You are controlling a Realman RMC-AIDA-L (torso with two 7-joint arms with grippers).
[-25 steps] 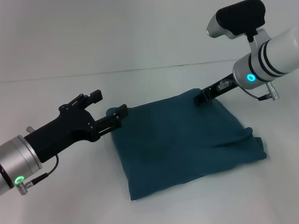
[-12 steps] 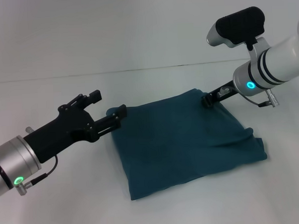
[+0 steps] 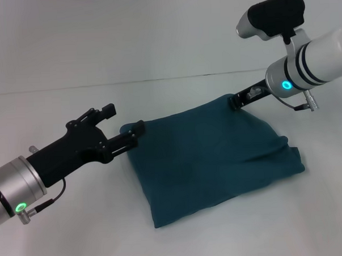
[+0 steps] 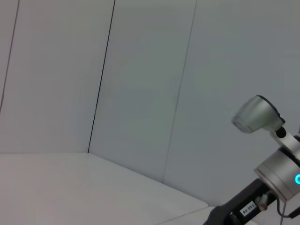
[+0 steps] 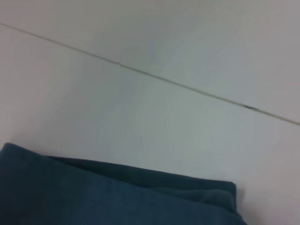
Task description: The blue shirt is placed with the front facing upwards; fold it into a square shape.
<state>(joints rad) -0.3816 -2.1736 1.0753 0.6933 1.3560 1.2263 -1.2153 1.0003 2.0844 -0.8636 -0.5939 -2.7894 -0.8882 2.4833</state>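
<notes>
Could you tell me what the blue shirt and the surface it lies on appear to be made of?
The blue shirt looks like soft, matte knit fabric, probably cotton: it drapes, wrinkles, and shows layered folded edges without shine. The table seems a smooth, hard white surface, perhaps laminate or painted board, with a faint sheen; the exact material is unclear. The left gripper and right gripper each sit at a far corner.

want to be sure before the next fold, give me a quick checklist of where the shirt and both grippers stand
1. Left gripper at the far left corner of the blue shirt: ok.
2. Right gripper at the far right corner: ok.
3. Firm pinch on cloth at either corner: not at the left, that gripper is open; the right one is closed on the fabric.
4. Shirt already folded to a compact, roughly four-sided shape: ok.
5. Edges neat: not ok, the robot's-right side is bunched and uneven.
6. White table around the shirt free of other objects in view: ok.
</notes>
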